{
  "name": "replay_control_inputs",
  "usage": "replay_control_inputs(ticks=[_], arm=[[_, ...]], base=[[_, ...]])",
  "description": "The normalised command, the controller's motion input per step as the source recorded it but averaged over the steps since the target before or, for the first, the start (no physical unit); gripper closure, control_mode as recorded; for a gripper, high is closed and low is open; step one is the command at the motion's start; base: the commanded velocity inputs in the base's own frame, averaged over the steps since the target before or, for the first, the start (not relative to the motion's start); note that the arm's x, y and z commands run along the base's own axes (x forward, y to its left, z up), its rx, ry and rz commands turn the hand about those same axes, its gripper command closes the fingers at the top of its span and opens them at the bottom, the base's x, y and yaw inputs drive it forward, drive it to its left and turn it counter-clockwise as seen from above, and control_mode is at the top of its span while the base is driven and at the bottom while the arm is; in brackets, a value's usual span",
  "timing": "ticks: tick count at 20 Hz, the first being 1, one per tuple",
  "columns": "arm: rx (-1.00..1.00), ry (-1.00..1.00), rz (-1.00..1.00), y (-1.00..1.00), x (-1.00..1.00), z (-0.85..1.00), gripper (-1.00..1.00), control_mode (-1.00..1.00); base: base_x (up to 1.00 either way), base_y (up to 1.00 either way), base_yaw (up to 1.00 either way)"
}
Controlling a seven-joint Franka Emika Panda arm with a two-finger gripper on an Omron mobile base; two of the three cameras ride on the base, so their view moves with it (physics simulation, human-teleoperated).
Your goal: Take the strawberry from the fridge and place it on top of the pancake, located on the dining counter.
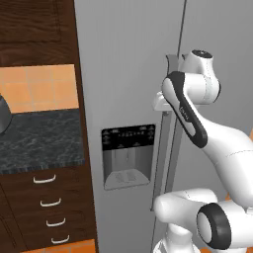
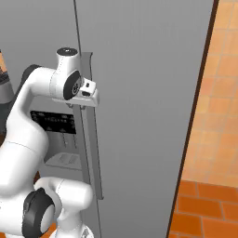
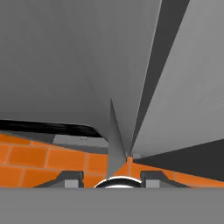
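Note:
The tall grey fridge point(image 1: 128, 64) stands right in front of me, its doors looking shut in both base views point(image 2: 148, 93). My gripper point(image 1: 163, 103) is up against the long vertical handle point(image 1: 168, 148) beside the seam between the doors. From the right, the gripper point(image 2: 89, 98) sits on that handle point(image 2: 90, 153) at its upper part. In the hand view the grey handle point(image 3: 114, 140) runs away between my fingertips point(image 3: 70, 179), and the gripper point(image 3: 112, 178) is open around it. The strawberry, the pancake and the dining counter are out of view.
The black dispenser panel point(image 1: 127, 155) is in the left door, below the gripper. Left of the fridge are a dark-topped wall counter point(image 1: 39, 141) with drawers point(image 1: 49, 207) and a wood cabinet point(image 1: 37, 29). Orange tiled floor point(image 2: 204, 209) lies to the right.

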Motion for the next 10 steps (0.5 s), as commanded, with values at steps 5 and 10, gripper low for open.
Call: replay_control_inputs(ticks=[5, 10], arm=[[0.0, 0.0, 0.0, 0.0, 0.0, 0.0, -1.0, 1.0], [0.0, 0.0, 0.0, 0.0, 0.0, 0.0, -1.0, 1.0]], base=[[-0.06, 0.02, 0.0], [-0.97, -0.24, -0.01]])
